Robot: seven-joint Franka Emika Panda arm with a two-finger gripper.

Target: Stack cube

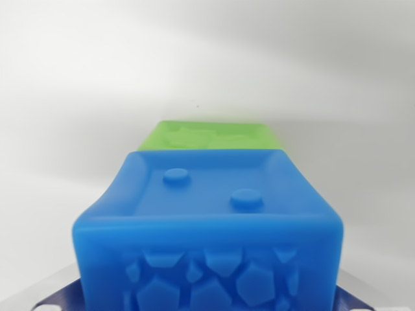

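A blue cube (207, 220) fills the lower half of the wrist view, very close to the camera. One of its side faces has two round studs and its near face a pattern of raised stones. Only slivers of my gripper (207, 303) show: dark fingertips (57, 299) at the bottom corners, pressed against the blue cube's left and right sides, so it is shut on the cube. Just beneath the blue cube lies a green cube (214, 135); only one of its side faces shows, the rest hidden behind the blue one. I cannot tell whether the two cubes touch.
A plain white surface (78, 97) surrounds both cubes, with soft shadows on it. No other objects or edges are in view.
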